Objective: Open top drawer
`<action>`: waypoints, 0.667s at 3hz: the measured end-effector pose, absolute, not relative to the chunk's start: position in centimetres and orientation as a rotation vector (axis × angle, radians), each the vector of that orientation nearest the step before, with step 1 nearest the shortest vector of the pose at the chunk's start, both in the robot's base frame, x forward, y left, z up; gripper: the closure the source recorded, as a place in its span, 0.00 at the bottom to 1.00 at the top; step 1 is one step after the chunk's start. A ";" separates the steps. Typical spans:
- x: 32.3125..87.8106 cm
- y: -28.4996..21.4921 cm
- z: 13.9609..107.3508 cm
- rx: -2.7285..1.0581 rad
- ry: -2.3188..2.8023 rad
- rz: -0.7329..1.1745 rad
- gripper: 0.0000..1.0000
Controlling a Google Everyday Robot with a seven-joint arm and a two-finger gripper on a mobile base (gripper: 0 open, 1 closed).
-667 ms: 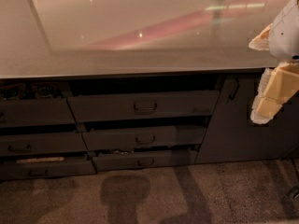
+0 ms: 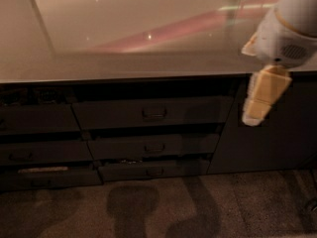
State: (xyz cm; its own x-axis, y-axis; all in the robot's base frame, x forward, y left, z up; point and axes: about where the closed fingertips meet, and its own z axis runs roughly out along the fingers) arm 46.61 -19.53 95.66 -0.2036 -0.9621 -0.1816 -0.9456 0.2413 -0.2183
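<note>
The top drawer [image 2: 114,114] is the widest dark grey front in the middle stack, just under the counter edge, with a dark loop handle [image 2: 154,113] at its centre. A dark gap shows above it. My gripper [image 2: 255,114], pale yellow below a white wrist, hangs in front of the counter edge at the right. It is to the right of the drawer front, at about the handle's height and apart from it.
A glossy counter top [image 2: 148,33] spans the view. Two narrower dark fronts [image 2: 154,147] [image 2: 154,171] sit below the top drawer. A left drawer stack [image 2: 34,120] holds a pale item [image 2: 42,169]. A dark cabinet panel [image 2: 267,148] is at the right, with carpet [image 2: 198,207] below.
My gripper has moved to the left, closer to the top drawer's right end. The drawers have not moved.
</note>
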 end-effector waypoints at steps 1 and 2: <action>50.6 -13.1 91.3 -1.891 2.242 -0.089 0.00; 50.6 -13.1 91.3 -1.891 2.241 -0.089 0.00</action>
State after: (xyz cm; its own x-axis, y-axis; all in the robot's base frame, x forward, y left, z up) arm 50.56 -13.12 91.26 -0.1566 -0.9805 -0.1189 -0.9680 0.1762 -0.1786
